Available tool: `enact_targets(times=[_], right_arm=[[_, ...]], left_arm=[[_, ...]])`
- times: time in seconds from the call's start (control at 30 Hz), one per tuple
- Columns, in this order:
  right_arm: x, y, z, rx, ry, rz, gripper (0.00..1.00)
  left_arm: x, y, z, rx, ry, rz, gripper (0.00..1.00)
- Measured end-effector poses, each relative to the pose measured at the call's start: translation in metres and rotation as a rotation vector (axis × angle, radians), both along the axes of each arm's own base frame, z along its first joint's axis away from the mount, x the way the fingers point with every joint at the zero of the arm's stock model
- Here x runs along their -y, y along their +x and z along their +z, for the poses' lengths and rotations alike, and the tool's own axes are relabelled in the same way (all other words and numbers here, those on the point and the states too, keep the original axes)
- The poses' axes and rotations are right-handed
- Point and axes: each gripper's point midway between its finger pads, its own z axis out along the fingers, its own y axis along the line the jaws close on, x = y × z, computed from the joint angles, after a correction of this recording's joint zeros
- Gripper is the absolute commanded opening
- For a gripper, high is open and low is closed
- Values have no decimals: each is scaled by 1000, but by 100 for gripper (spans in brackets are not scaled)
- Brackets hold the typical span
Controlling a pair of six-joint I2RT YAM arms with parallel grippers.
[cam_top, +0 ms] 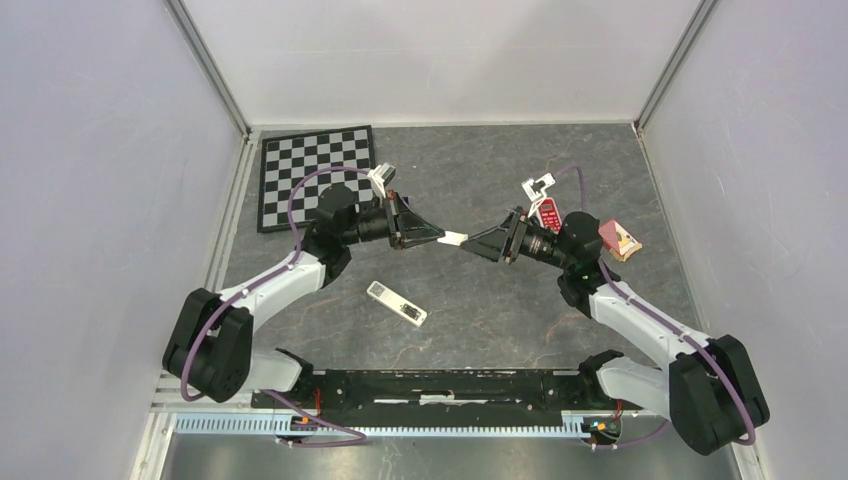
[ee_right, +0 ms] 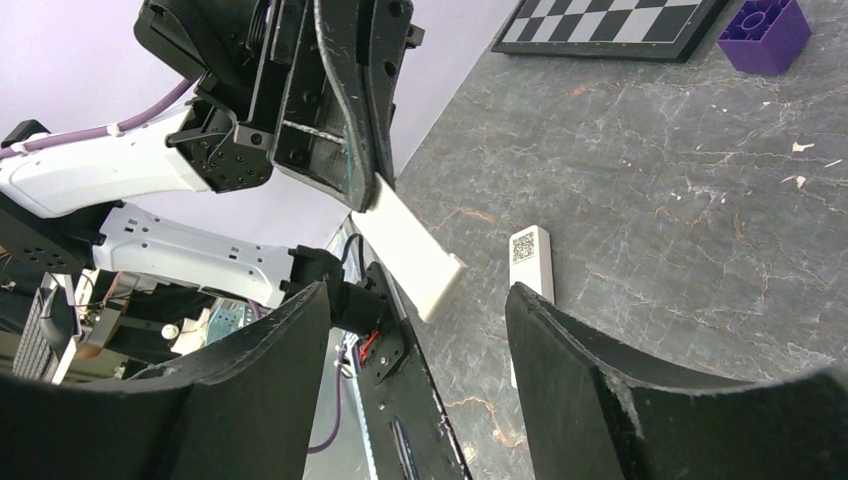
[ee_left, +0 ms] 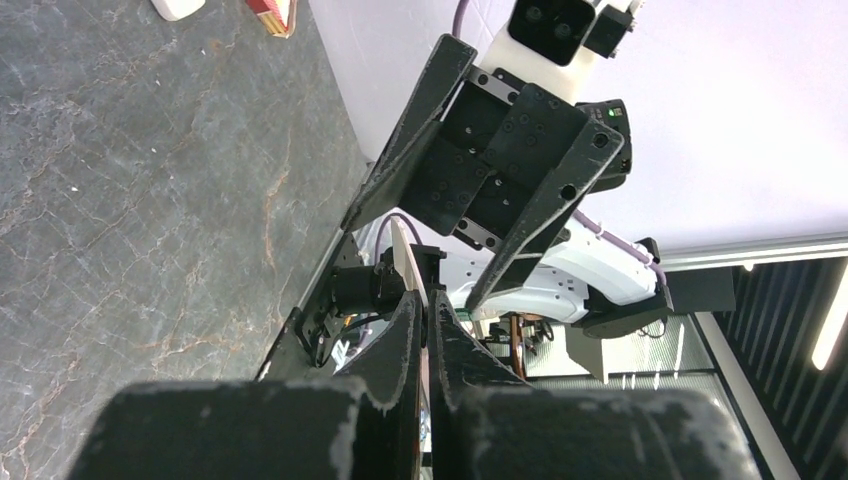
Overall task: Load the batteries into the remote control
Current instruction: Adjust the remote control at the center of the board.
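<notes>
white remote (cam_top: 397, 303): flat on the grey counter (cam_top: 500, 320), near the middle, in front of the left arm. lies diagonally. no claw touches it. square code patch near one end, seen from the right wrist.
left claw (cam_top: 438, 237): raised off the counter, aimed at the right claw. fingers pressed together on one end of a thin white panel (cam_top: 453, 238).
panel: free end juts toward the right claw. shows edge-on between the fingers in the left wrist view.
right claw (cam_top: 470, 245): spread wide, facing the left claw, gripping nothing. panel tip sits at its mouth. cannot tell if they touch.
red calculator (cam_top: 548, 213): on the counter just behind the right wrist.
chessboard (cam_top: 318, 175): far left corner of the counter.
purple cube (ee_right: 765, 35): just beside the chessboard's edge.
packet (cam_top: 621, 240): red and tan, right of the right wrist.
</notes>
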Motion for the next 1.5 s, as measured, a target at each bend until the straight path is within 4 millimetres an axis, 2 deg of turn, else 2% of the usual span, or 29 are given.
enact_targets(times=[0.23, 0.33, 0.5, 0.7, 0.97, 1.03, 1.13, 1.23, 1.4, 1.5], right_arm=[[-2, 2, -6, -25, -2, 4, 43], [-3, 2, -5, -34, 1, 13, 43], [-4, 1, 3, -19, 25, 21, 50], [-5, -2, 16, 6, 65, 36, 40], [-6, -3, 21, -2, 87, 45, 29], [-6, -3, 22, -1, 92, 45, 28], [-7, -4, 25, -2, 102, 47, 34], [-8, -5, 28, -7, 113, 59, 34], [-9, -5, 30, -26, 131, 72, 25], [-10, -5, 31, -37, 141, 74, 12]], left_arm=[[-2, -4, 10, 14, -16, 1, 2], [-2, -5, 12, 20, -22, 4, 2], [-3, -6, 13, 22, -27, 4, 2], [-3, -7, 14, 21, -31, 4, 2], [-4, -7, 17, 31, -37, 5, 2], [-4, -7, 17, 34, -38, 7, 2], [-5, -6, 18, 40, -41, 9, 2], [-5, -6, 19, 46, -44, 8, 2], [-5, -6, 20, 48, -45, 6, 2], [-5, -6, 19, 47, -45, 5, 2]])
